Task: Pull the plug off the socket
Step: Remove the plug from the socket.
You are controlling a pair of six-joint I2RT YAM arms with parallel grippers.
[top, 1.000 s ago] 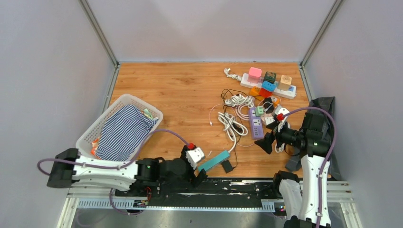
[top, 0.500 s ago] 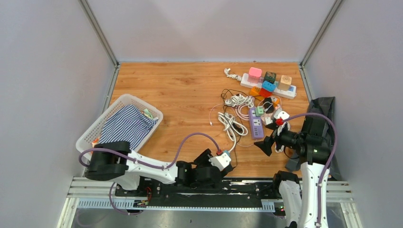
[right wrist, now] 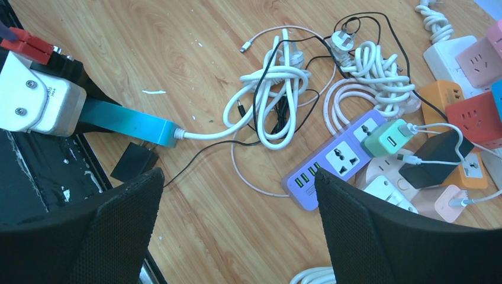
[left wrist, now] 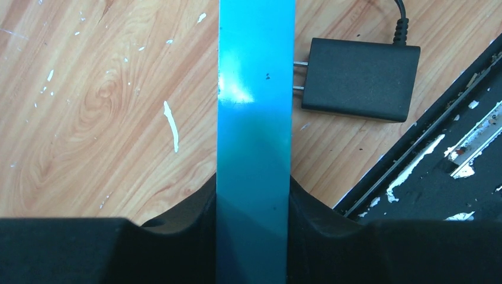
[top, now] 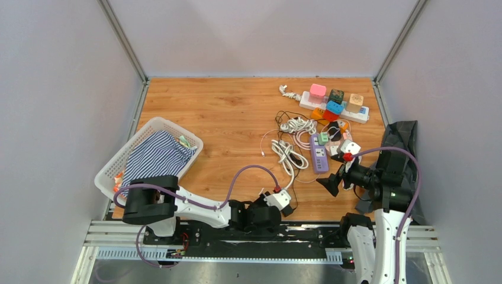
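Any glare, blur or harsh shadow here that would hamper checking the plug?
Left wrist: a white glare patch on the teal power strip, yet the black plug is sharp. Right wrist: dark fingers of the right tool block the lower corners, the table is crisp. Top external: even light, faint shadows only.

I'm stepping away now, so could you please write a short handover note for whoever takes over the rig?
Left hand: shut on the teal power strip, holding it flat on the wood.
Right hand: open and empty, hovering to the right of the plug.
Black plug: in the strip's side socket, prongs partly showing, cord attached.
Done: strip gripped.
Left: right hand probably takes the plug and pulls it out.
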